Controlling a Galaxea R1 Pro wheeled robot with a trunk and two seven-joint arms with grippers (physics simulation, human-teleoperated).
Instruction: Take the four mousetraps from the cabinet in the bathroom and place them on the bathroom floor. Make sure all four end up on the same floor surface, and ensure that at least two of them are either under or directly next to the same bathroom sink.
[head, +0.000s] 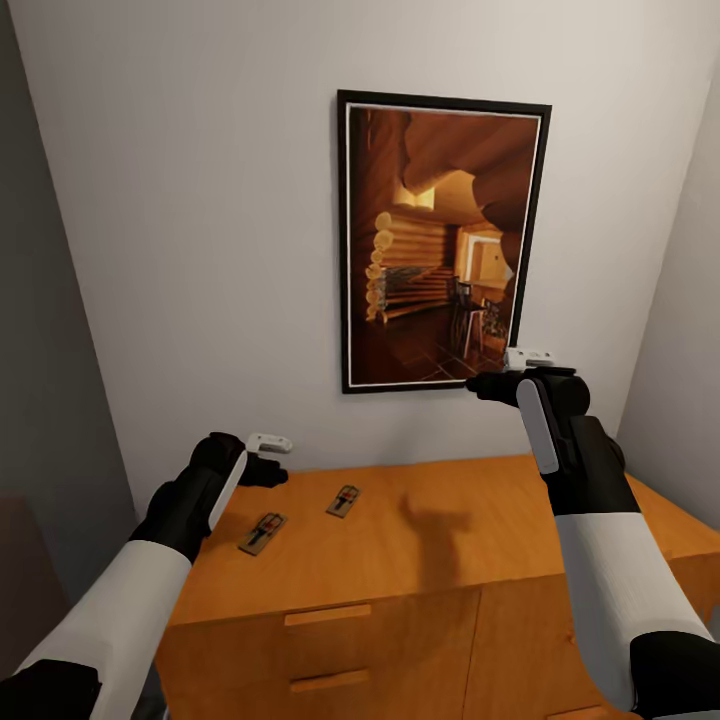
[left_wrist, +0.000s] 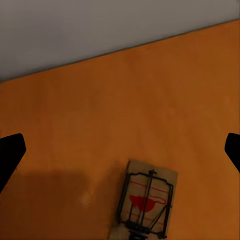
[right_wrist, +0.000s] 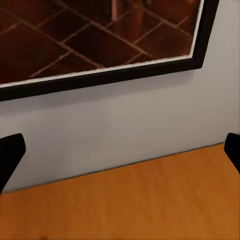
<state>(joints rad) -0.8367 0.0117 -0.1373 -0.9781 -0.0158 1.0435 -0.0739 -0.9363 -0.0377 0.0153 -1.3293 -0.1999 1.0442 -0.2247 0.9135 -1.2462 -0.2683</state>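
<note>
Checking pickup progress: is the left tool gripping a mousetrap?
No, the left tool hovers open above the cabinet, and both mousetraps lie untouched.

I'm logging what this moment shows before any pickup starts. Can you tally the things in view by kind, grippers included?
Mousetraps on the cabinet top: 2, one nearer the left arm, one further along
Cabinets: 1
Framed pictures on the wall: 1
Grippers: 2, left gripper, right gripper, both open and empty
Total: 6
</note>
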